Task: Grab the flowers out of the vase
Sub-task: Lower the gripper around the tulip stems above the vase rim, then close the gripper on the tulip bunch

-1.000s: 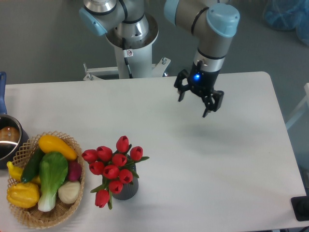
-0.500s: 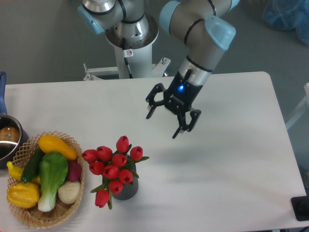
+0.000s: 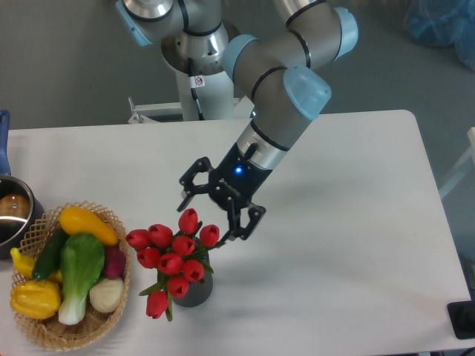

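The flowers [image 3: 172,256], a tied bunch of red tulip buds with green leaves, stand in the dark grey ribbed vase [image 3: 194,291] near the table's front left. My gripper [image 3: 212,217] hangs open just above and to the right of the bunch. One fingertip is beside the top bud and the other next to the rightmost bud. Nothing is between its fingers.
A wicker basket [image 3: 44,332] of vegetables sits left of the vase. A metal pot [image 3: 13,213] stands at the far left edge. The arm's base [image 3: 200,59] rises behind the table's back edge.
My gripper has swept from the table's back right down and leftward toward the flowers, still open.
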Robot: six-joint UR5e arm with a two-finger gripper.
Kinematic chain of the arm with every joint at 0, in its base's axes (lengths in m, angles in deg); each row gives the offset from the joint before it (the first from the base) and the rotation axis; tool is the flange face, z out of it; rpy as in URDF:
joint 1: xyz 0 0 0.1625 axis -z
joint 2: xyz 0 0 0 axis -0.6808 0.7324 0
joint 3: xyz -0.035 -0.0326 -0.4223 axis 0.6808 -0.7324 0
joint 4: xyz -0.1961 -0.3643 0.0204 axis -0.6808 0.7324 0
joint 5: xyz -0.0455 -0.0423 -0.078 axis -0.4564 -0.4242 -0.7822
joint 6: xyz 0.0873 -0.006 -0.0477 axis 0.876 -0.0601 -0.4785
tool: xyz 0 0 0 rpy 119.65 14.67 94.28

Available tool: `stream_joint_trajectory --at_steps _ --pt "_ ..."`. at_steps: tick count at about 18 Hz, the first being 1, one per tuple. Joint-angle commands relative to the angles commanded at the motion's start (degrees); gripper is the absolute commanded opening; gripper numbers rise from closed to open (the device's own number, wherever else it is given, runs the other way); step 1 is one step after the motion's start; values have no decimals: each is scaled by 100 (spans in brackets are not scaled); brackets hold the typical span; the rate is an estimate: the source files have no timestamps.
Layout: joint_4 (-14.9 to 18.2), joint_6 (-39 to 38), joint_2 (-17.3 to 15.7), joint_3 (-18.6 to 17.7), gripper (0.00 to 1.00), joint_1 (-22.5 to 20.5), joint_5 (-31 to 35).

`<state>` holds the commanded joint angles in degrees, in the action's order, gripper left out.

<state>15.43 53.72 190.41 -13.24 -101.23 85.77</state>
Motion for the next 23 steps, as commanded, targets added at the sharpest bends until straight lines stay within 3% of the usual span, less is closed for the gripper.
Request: stream_joint_trajectory --at_steps 12,14,20,23 --pt "-203 44 290 -9 100 -44 -184" --pt "-212 44 326 -9 84 -35 -316" --pt "-230 97 317 -26 22 -140 -571" --pt "-230 88 308 -26 4 -158 -607"
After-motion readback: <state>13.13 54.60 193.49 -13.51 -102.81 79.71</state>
